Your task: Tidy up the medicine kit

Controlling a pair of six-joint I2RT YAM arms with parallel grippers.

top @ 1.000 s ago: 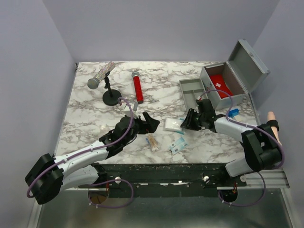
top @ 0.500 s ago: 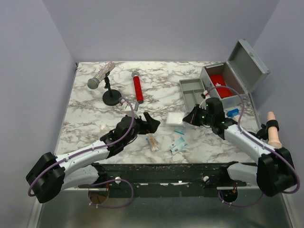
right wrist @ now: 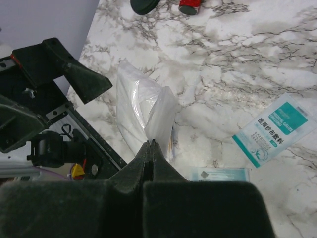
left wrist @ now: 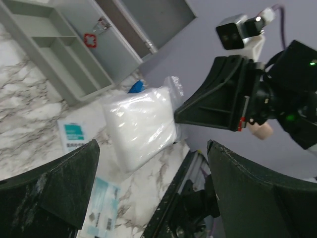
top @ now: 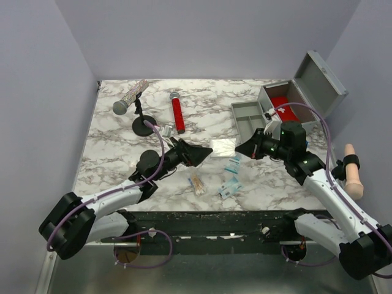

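The medicine kit [top: 309, 92] stands open at the back right, lid up, with a red pouch [top: 283, 108] inside. Its grey divided tray [top: 248, 116] lies on the table beside it and also shows in the left wrist view [left wrist: 54, 49]. My right gripper [top: 239, 149] is shut on the edge of a white plastic-wrapped pad [top: 222, 147] and holds it above the table [right wrist: 151, 143]. My left gripper [top: 205, 153] is open and empty, just left of the pad [left wrist: 141, 126], jaws wide [left wrist: 153, 198].
Teal sachets [top: 231, 164] [top: 229, 188] and a packet of swabs [top: 197, 182] lie near the front middle. A microphone on a stand [top: 130, 98] and a red cylinder [top: 177, 115] are at the back left. A blue item [left wrist: 134, 88] lies by the kit.
My right gripper has lifted the white pad off the table and carried it up. My left gripper has risen and swung right towards the pad.
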